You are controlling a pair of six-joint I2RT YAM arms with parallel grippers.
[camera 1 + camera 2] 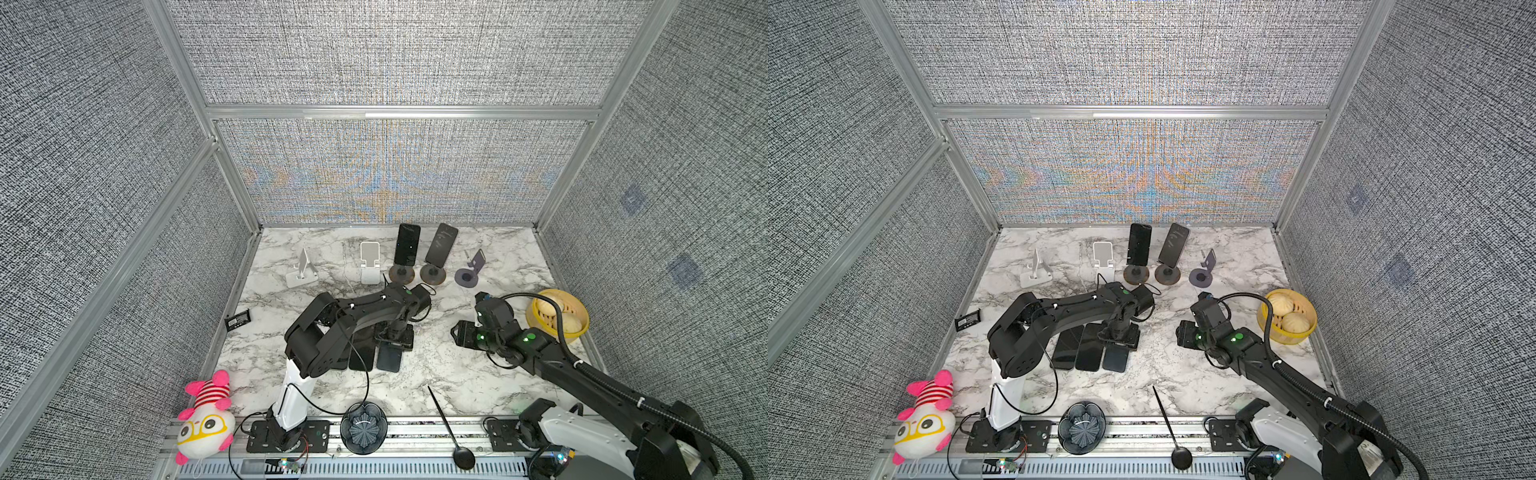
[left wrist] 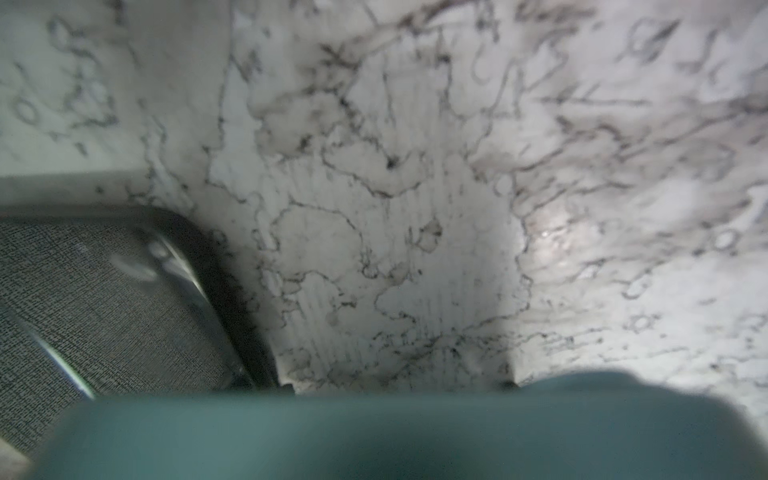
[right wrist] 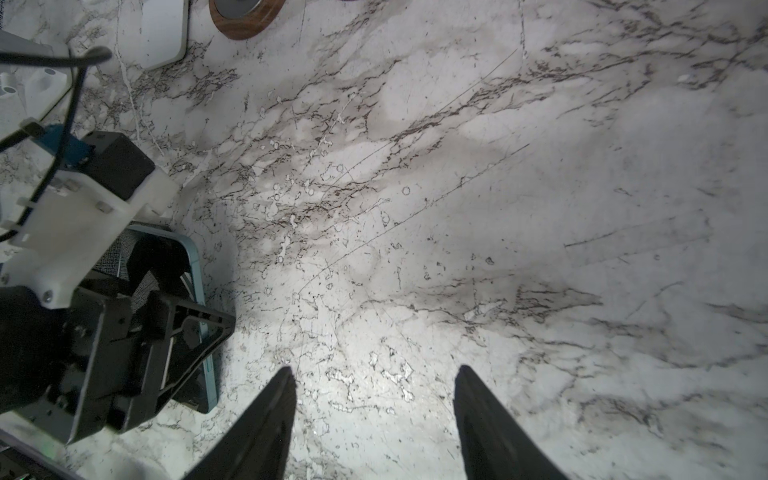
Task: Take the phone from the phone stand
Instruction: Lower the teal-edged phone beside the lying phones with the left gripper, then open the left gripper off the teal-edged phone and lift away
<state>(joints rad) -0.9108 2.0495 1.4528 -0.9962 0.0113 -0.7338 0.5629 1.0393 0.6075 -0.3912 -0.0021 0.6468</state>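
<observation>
Marble table — two phones propped on round stands

Black arms on white bases

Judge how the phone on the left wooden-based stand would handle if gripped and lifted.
The phone looks rigid and glossy, so probably slippery. It stands tilted on its round-based stand, so a sideways push could tip it toward the neighbouring phone.

Five phones and five phone stands are counted on the table; one plush toy, one bowl, one spoon and one yellow basket are also seen.
</observation>
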